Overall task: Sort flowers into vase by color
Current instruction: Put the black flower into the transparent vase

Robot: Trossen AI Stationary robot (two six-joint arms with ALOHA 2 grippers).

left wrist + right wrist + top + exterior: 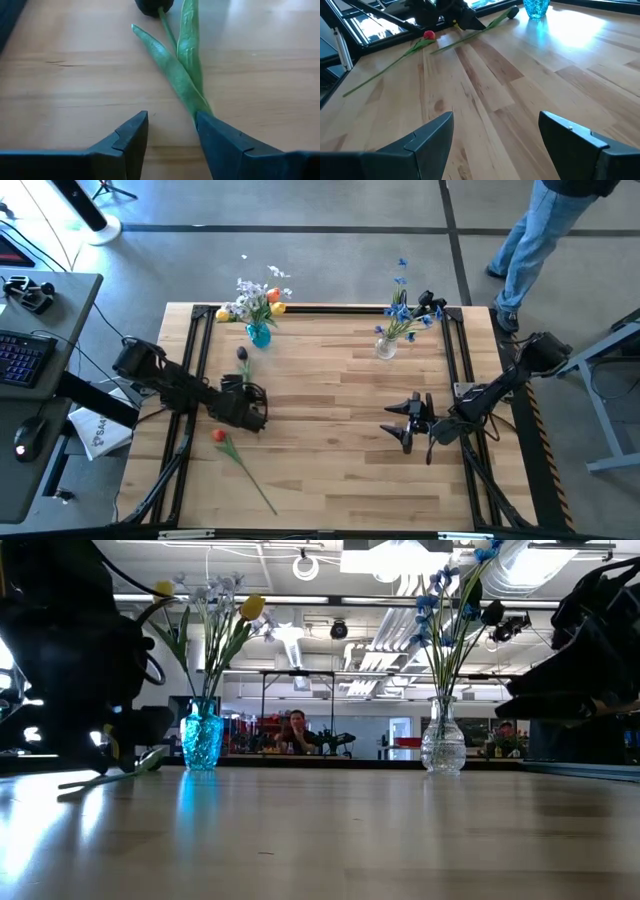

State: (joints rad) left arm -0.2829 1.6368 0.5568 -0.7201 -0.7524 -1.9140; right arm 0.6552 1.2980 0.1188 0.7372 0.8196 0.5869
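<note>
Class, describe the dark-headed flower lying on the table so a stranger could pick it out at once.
Start at the blue vase at the table's far left. Just in front of it, a dark-headed tulip lies flat, its stem running to the left end effector, whose fingers are open. The other loose flower, the red tulip, lies nearer the front edge.

The wooden tabletop (330, 470) carries a blue vase (259, 334) upper left, a clear vase (386, 347) upper right, a dark tulip (242, 354) and a red tulip (219, 436) left.
</note>
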